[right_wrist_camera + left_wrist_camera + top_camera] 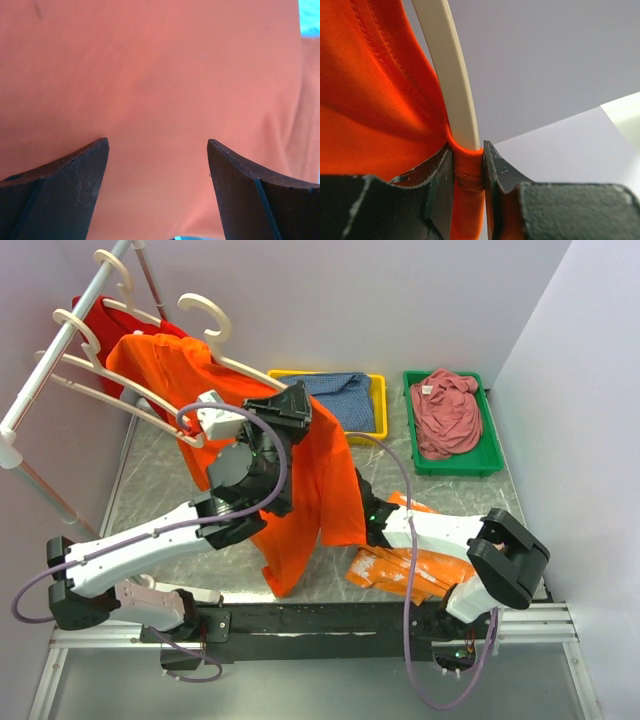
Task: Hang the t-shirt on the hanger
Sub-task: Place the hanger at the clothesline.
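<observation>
Grips a hemmed edge of the t-shirt [370, 100] between the fingers of the left gripper [469, 151], around the hanger [451, 75] arm (cream plastic, running into the fold above the fingertips). Holds the right gripper [157, 143] spread wide and empty, t-shirt cloth just ahead of its fingertips.

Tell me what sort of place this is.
Probably a robot lab's walled test bench for clothes handling: plain white walls close round the table, a garment rail carries cream hangers, and a yellow bin and a green bin hold clothes.
</observation>
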`<control>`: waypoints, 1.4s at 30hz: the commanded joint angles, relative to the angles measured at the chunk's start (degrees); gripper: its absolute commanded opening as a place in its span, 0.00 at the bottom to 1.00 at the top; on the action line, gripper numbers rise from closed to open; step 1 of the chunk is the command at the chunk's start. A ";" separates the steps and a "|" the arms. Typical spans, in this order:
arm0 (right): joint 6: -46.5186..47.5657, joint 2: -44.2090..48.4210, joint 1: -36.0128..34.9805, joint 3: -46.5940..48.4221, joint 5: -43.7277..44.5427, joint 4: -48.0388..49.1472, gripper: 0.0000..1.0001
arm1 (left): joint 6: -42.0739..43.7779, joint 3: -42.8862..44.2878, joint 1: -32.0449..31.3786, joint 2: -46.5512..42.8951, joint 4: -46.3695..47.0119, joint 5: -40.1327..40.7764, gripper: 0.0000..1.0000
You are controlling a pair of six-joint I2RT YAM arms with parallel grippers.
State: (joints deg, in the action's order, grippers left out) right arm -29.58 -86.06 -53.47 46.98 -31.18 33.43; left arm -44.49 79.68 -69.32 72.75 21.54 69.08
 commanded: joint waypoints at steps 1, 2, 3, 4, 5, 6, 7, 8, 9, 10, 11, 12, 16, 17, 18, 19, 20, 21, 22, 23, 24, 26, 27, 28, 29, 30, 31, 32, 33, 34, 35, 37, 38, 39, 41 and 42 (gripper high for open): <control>0.84 1.16 1.88 -1.98 -1.87 2.34 0.87 | 1.51 3.38 1.99 1.52 2.36 -2.81 0.01; 1.02 1.25 1.97 -2.16 -2.04 2.25 0.87 | 1.51 3.55 3.04 1.60 2.37 -2.90 0.01; 1.02 1.16 2.14 -2.33 -2.13 2.08 0.87 | 1.25 3.81 3.48 2.13 2.11 -2.90 0.01; 1.11 0.99 2.41 -2.59 -2.31 2.08 0.87 | 0.99 4.34 4.10 2.39 1.58 -2.81 0.01; 1.28 1.07 2.50 -2.60 -2.31 1.99 0.87 | 0.55 4.69 5.32 2.66 0.88 -2.98 0.01; 1.37 0.98 2.58 -2.68 -2.31 1.82 0.87 | -0.59 4.96 5.94 3.09 0.35 -3.16 0.01; 1.46 1.07 2.76 -2.95 -2.39 1.81 0.87 | -1.03 5.39 6.47 3.27 -0.18 -3.33 0.01; 1.46 1.16 2.85 -3.04 -2.40 1.99 0.87 | -1.47 5.40 7.78 3.27 -1.14 -3.68 0.01; 1.46 1.16 2.94 -3.30 -2.40 1.90 0.87 | -2.96 5.66 8.58 3.36 -1.85 -4.12 0.01; 1.55 1.42 3.02 -3.39 -2.31 1.99 0.87 | -3.93 6.01 9.46 3.36 -2.90 -4.65 0.01; 1.63 1.42 3.11 -3.47 -2.22 1.82 0.87 | -4.63 6.19 11.12 3.36 -4.39 -5.26 0.01; 1.72 1.42 3.20 -3.48 -2.22 1.55 0.87 | -6.29 6.54 12.01 3.54 -5.62 -6.49 0.01; 2.25 1.51 3.29 -3.30 -2.31 0.85 0.87 | -9.12 7.77 15.35 3.71 -8.18 -9.05 0.01; 2.51 1.51 3.37 -3.21 -2.31 0.41 0.87 | -9.91 7.86 16.75 3.63 -8.96 -9.66 0.01; 2.69 1.51 3.46 -3.12 -2.31 0.06 0.87 | -11.39 7.86 17.37 3.37 -9.49 -10.10 0.01; 2.78 1.51 3.38 -2.95 -2.13 -0.20 0.87 | -12.28 7.95 18.16 3.19 -11.07 -11.24 0.01; 2.95 1.51 3.55 -2.86 -2.13 -0.47 0.87 | -13.33 8.03 19.65 3.01 -11.95 -11.68 0.01; 2.95 1.68 3.64 -2.95 -2.31 -0.47 0.87 | -14.82 8.04 20.36 2.58 -12.66 -12.12 0.01; 2.95 1.69 3.73 -2.86 -2.31 -0.47 0.87 | -15.45 7.77 20.97 2.48 -13.45 -13.00 0.01; 3.13 1.69 3.73 -2.77 -2.31 -0.82 0.87 | -15.97 7.68 22.20 2.22 -13.54 -13.44 0.01; 3.22 1.77 3.73 -2.69 -2.31 -1.08 0.87 | -16.41 7.68 22.64 2.05 -13.80 -13.53 0.01; 3.39 1.69 3.90 -2.51 -2.31 -1.52 0.87 | -17.12 8.12 23.61 2.04 -15.12 -14.06 0.01; 3.57 1.60 3.90 -2.33 -2.39 -1.61 0.87 | -17.12 8.30 24.57 2.04 -15.04 -14.41 0.01; 3.57 1.60 3.99 -2.25 -2.40 -1.70 0.87 | -17.12 8.30 25.02 1.96 -15.12 -14.58 0.01; 3.57 1.60 3.99 -2.25 -2.40 -1.96 0.87 | -17.38 8.39 26.15 1.87 -15.65 -14.93 0.01; 3.65 1.69 3.99 -2.07 -2.48 -2.05 0.87 | -18.17 8.47 26.77 1.78 -16.00 -15.37 0.01; 3.66 1.69 3.99 -2.07 -2.48 -2.14 0.87 | -18.61 8.47 27.39 1.69 -16.35 -15.73 0.01; 3.83 1.60 4.08 -2.07 -2.48 -2.49 0.87 | -18.88 8.47 28.35 1.61 -16.79 -16.16 0.01; 3.92 1.60 4.08 -2.07 -2.48 -2.49 0.87 | -19.49 8.30 28.88 1.34 -16.97 -16.43 0.01; 4.01 1.60 4.08 -2.24 -2.40 -2.58 0.87 | -19.84 8.30 29.32 1.17 -17.06 -16.69 0.01; 4.09 1.60 4.17 -2.25 -2.40 -2.75 0.87 | -20.02 8.30 30.29 1.08 -17.06 -16.96 0.01; 4.10 1.69 4.25 -2.42 -2.40 -2.93 0.87 | -21.16 8.65 31.35 0.90 -18.11 -17.40 0.01; 4.27 1.77 4.34 -2.51 -2.40 -3.11 0.87 | -21.60 8.65 32.31 0.64 -18.29 -17.57 0.01; 4.27 1.95 4.43 -2.77 -2.31 -3.02 0.87 | -21.69 8.65 32.58 0.55 -18.38 -17.57 0.01; 4.18 2.13 4.78 -3.04 -2.39 -3.11 0.87 | -22.39 8.74 33.63 0.46 -18.64 -17.92 0.01; 4.10 2.13 4.78 -3.21 -2.40 -3.11 0.87 | -22.83 8.65 34.16 0.46 -18.90 -18.54 0.01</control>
State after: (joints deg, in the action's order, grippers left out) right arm -26.22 -86.06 -49.41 44.12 -32.67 29.74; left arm -65.80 85.34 -36.93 75.88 1.80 53.04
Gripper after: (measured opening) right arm 0.871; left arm 0.297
